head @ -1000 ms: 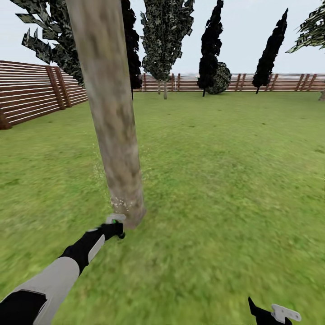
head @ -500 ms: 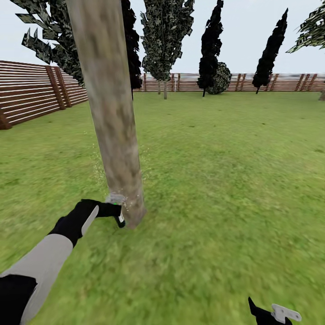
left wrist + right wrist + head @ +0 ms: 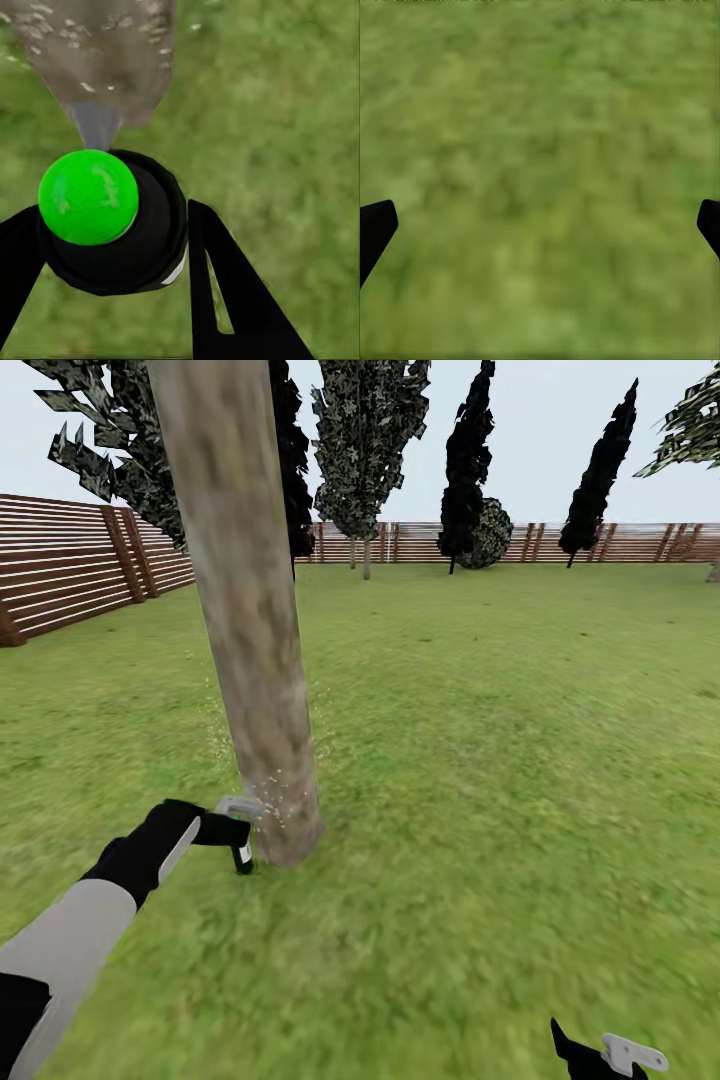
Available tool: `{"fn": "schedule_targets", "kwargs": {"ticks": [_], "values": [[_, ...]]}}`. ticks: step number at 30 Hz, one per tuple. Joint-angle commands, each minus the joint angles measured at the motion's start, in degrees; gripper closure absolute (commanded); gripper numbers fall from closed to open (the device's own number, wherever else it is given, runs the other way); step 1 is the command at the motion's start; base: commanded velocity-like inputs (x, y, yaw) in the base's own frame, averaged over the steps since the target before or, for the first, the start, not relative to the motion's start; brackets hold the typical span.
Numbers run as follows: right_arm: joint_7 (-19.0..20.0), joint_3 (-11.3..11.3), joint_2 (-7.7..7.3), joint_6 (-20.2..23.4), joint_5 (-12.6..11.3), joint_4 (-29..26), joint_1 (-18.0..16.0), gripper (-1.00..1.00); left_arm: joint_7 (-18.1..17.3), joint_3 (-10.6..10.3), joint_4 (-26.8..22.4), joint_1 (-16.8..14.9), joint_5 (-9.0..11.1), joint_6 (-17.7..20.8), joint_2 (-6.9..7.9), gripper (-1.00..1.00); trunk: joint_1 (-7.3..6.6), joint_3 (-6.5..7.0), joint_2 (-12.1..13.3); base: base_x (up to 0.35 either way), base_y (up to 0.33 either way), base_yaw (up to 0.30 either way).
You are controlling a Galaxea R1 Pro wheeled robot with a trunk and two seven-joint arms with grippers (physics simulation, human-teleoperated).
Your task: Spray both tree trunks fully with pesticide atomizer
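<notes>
A thick pale mottled tree trunk [image 3: 248, 620] rises from the grass close in front of me, with dark jagged leaves [image 3: 110, 450] behind its top. White pesticide specks [image 3: 272, 795] dot its lowest part. My left gripper [image 3: 238, 835] is shut on the pesticide atomizer [image 3: 243, 857], a small black bottle held right beside the trunk's base. In the left wrist view the atomizer [image 3: 120, 225] shows a green round top between the black fingers [image 3: 225, 292], aimed at the speckled trunk [image 3: 97, 45]. A second pale-trunked tree [image 3: 366, 455] stands far back by the fence. My right gripper [image 3: 540, 225] hangs open over grass.
A brown slat fence [image 3: 70, 565] runs along the left and the far side. Two all-black trees [image 3: 467, 460] and a round bush [image 3: 492, 535] stand by the back fence. Wide green lawn [image 3: 520, 740] stretches to the right of the trunk.
My left arm has pulled leftward and the gripper with the atomizer has shifted from in front of the trunk's base to its left side. More white specks show on the lower trunk.
</notes>
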Motion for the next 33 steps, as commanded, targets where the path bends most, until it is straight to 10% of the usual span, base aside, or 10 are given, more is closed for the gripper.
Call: {"fn": "schedule_targets", "kwargs": {"ticks": [1,4,9,15,22,27,33], "values": [[0.00,0.00,0.00,0.00,0.00,0.00,0.00,-1.00,0.00,0.03,-0.02,0.01,0.46,0.08,0.61,1.00,0.00,0.00,0.00,0.000,0.000,0.000],[0.01,0.00,0.00,0.00,0.00,0.00,0.00,-1.00,0.05,-0.12,-0.11,-0.09,0.55,0.09,0.34,1.00,0.00,0.00,0.00,-0.234,0.000,0.000],[0.01,0.00,0.00,0.00,0.00,0.00,0.00,-1.00,0.20,-0.12,-4.85,-1.39,0.09,5.33,-4.36,1.00,0.00,0.00,0.00,-0.043,0.000,0.000],[0.00,0.00,0.00,0.00,0.00,-0.08,0.00,-1.00,0.05,1.37,-4.52,-2.36,-0.09,6.20,2.40,1.00,0.00,0.00,0.00,0.000,0.000,0.000],[-0.02,0.03,0.00,0.00,0.01,0.05,0.00,-1.00,0.05,1.07,-6.65,-2.82,0.53,9.58,-1.28,1.00,0.00,0.00,0.00,0.000,0.000,0.000],[-0.03,0.00,0.00,0.00,0.00,0.00,0.00,-1.00,0.05,1.30,-6.62,-7.70,0.42,11.97,4.34,1.00,0.00,0.00,0.00,0.000,0.000,0.000],[0.03,0.00,0.00,0.00,0.00,0.00,0.00,-1.00,-0.04,0.78,-7.05,-8.62,0.62,14.28,-2.10,1.00,0.00,0.00,0.00,0.000,0.000,0.000]]}}
